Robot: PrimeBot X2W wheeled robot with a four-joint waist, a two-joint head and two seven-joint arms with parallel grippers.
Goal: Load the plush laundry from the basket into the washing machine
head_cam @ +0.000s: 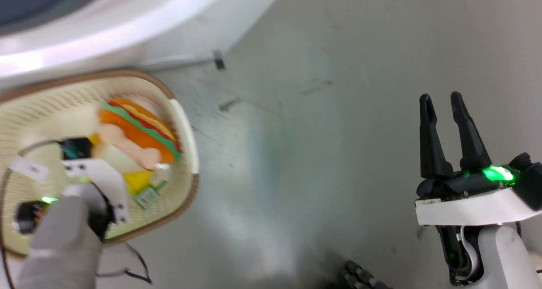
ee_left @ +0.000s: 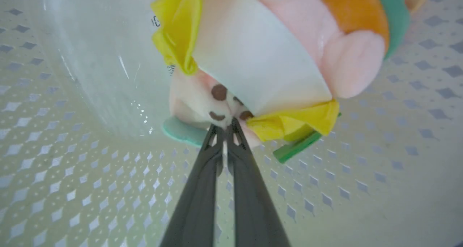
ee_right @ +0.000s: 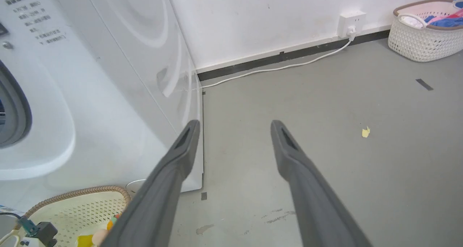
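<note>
The plush laundry [head_cam: 139, 136] lies in the cream basket [head_cam: 186, 128] at the left of the head view, orange and green back up, with a green-white tag by its yellow part. My left arm reaches down into the basket. In the left wrist view my left gripper [ee_left: 225, 126] has its fingers pressed together, tips pinching the pale face of the plush [ee_left: 260, 59]. My right gripper [head_cam: 442, 98] hangs open over bare floor, far right of the basket; its own view shows the spread fingers [ee_right: 235, 126]. The white washing machine [head_cam: 106, 22] stands just behind the basket [ee_right: 83, 194].
A second basket [ee_right: 423, 33] with clothes stands by the far wall. A wall socket [ee_right: 351, 22] feeds a white cable along the skirting. A yellow scrap [ee_right: 366, 132] lies on the grey floor. Open floor lies between the basket and my right arm.
</note>
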